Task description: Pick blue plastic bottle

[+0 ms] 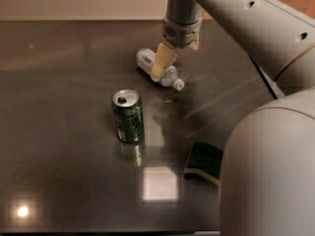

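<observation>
Hovering: end effector [172, 63] open over capped blue plastic bottle [146, 59] | green can [128, 118] upright

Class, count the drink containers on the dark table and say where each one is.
2. The blue plastic bottle lies on its side at the back, beneath the gripper. The green can stands upright nearer the front. The arm may hide more.

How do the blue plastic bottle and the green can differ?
The blue plastic bottle lies on its side; the green can stands upright. The bottle is clear with a white cap; the can is opaque green. The claw is over the bottle, not the can. Both rest on the table.
</observation>
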Motion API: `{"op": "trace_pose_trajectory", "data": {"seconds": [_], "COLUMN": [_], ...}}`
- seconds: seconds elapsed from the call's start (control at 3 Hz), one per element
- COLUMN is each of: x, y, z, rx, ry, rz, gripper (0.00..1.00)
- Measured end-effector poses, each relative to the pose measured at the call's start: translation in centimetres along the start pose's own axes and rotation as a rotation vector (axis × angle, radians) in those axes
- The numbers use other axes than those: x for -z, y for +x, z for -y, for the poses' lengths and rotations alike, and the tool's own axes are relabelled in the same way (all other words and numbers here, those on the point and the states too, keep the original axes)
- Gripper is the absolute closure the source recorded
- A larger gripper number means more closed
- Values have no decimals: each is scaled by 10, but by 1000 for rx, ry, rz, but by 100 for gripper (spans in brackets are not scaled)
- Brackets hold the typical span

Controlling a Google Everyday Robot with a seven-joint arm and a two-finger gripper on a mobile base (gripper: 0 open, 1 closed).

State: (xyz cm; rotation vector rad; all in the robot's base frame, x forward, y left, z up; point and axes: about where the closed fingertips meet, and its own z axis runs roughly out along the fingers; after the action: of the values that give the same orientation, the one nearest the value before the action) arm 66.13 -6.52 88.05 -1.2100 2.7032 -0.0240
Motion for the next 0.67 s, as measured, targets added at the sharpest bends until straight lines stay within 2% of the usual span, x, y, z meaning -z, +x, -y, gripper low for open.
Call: {"op": "trace_pose_trajectory", "data": {"seconds": [0.67], "x": [-26], "y": [-27], "z": [-6], "rx": [-38], "ry": [-59], "rz": [-4], "gripper": [0]}}
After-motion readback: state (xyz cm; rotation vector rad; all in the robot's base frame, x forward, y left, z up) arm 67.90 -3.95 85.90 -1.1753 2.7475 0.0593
